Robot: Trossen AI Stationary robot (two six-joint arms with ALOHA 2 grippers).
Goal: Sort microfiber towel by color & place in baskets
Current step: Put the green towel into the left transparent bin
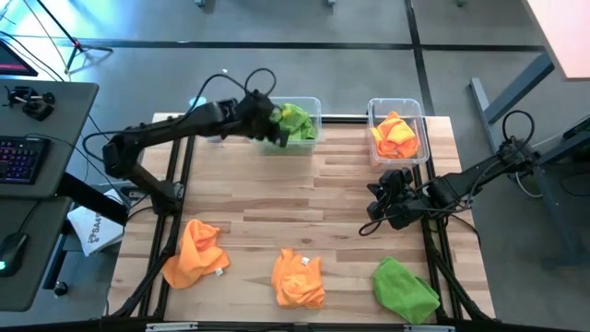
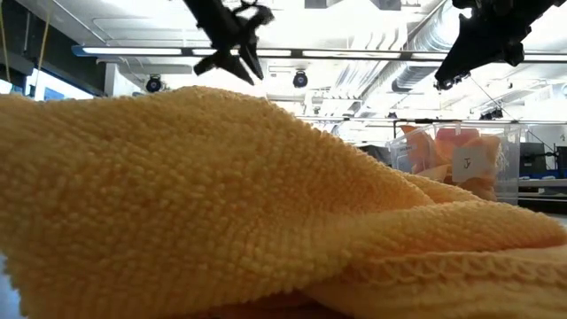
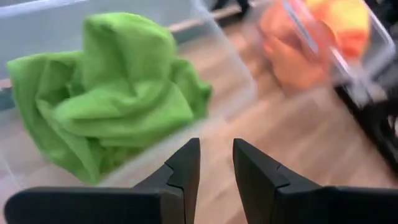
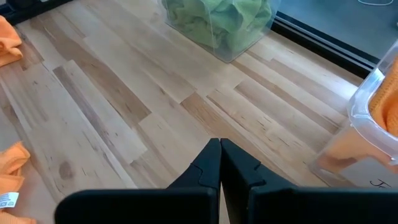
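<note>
A green towel [image 1: 297, 122] lies crumpled inside the wider clear basket [image 1: 316, 103] at the table's far edge; the left wrist view shows the towel [image 3: 112, 93] behind the basket's wall [image 3: 233, 74]. My left gripper [image 3: 216, 146] hovers open above that basket's near side [image 1: 274, 126], with nothing between its fingers. The narrower basket [image 1: 422, 152] at the far right holds orange towels [image 1: 396, 136]. Two orange towels [image 1: 195, 254] [image 1: 298, 278] and a green towel [image 1: 406, 290] lie flat near the front edge. My right gripper [image 1: 378, 205] hangs shut over the table's right half, holding nothing [image 4: 220, 146].
Bare wooden boards [image 1: 295, 198] stretch between the baskets and the towels in front. An orange towel [image 2: 221, 204] fills the low view's foreground. A desk with a keyboard [image 1: 20, 157] stands left of the table.
</note>
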